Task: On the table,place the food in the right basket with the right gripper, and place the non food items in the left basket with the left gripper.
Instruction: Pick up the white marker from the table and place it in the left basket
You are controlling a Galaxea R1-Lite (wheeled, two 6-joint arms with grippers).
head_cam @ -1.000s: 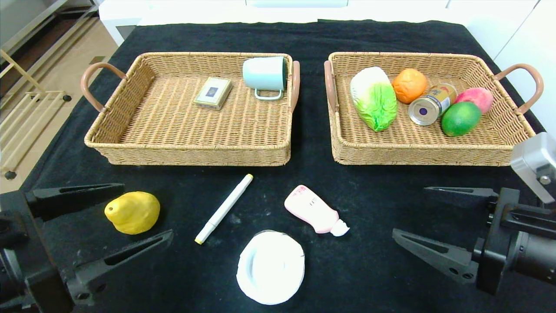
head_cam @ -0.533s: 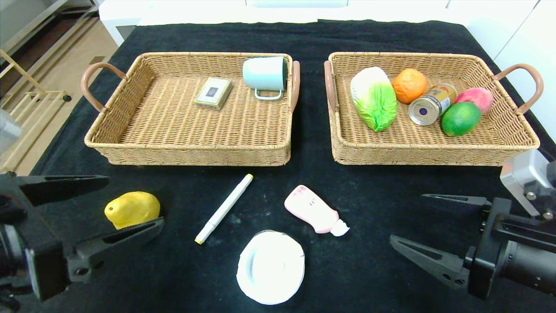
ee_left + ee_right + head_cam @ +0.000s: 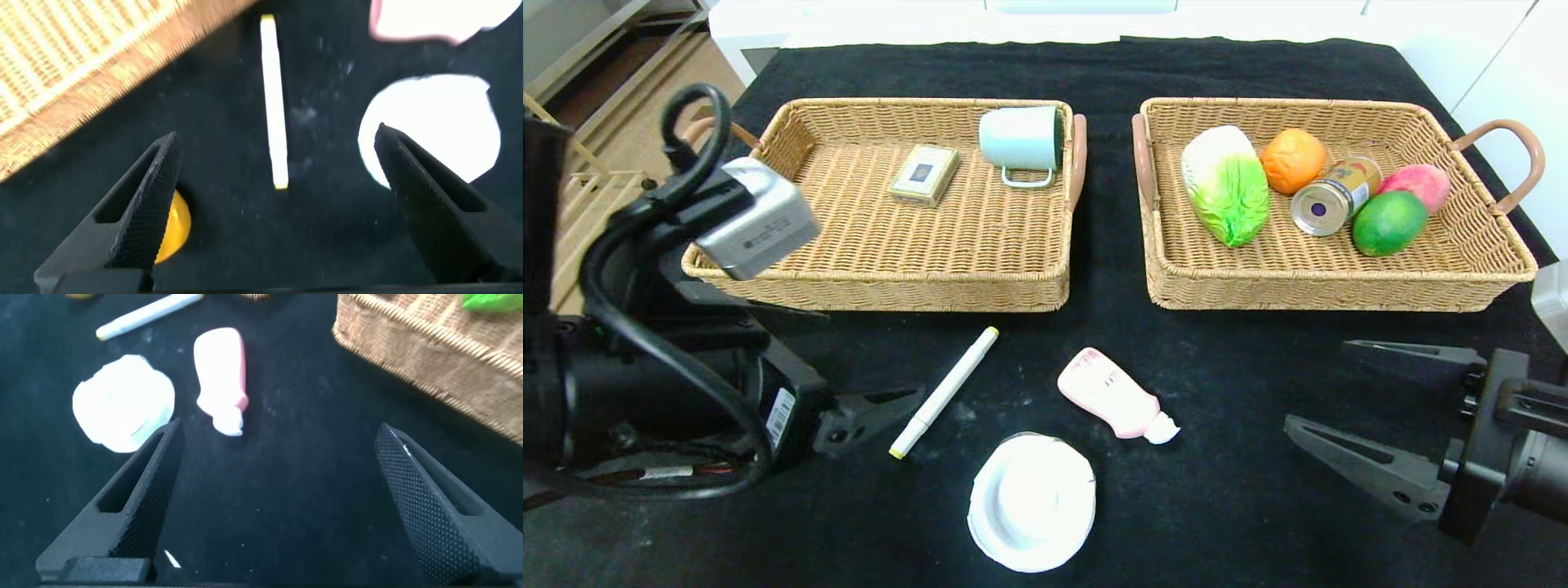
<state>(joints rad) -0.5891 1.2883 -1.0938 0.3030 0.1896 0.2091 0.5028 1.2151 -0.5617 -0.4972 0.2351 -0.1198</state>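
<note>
1. The left pincer [image 3: 274, 204] is held low over the table [image 3: 1094, 65], its fingers spread wide apart around nothing; the white marker pen [image 3: 943, 392] lies just ahead of it.
2. A yellow fruit [image 3: 173, 229] is seen beside one left finger, apart from the pen.
3. The right pincer [image 3: 1372, 412] is parked at the table's right front, fingers likewise spread and empty.
4. A pink bottle [image 3: 1115, 396] and a white lid [image 3: 1031, 502] are left on the table, in front of the left basket [image 3: 882, 290] and right basket [image 3: 1307, 290].

Black-clothed table [image 3: 1258, 65], beige floor [image 3: 645, 106]
</note>
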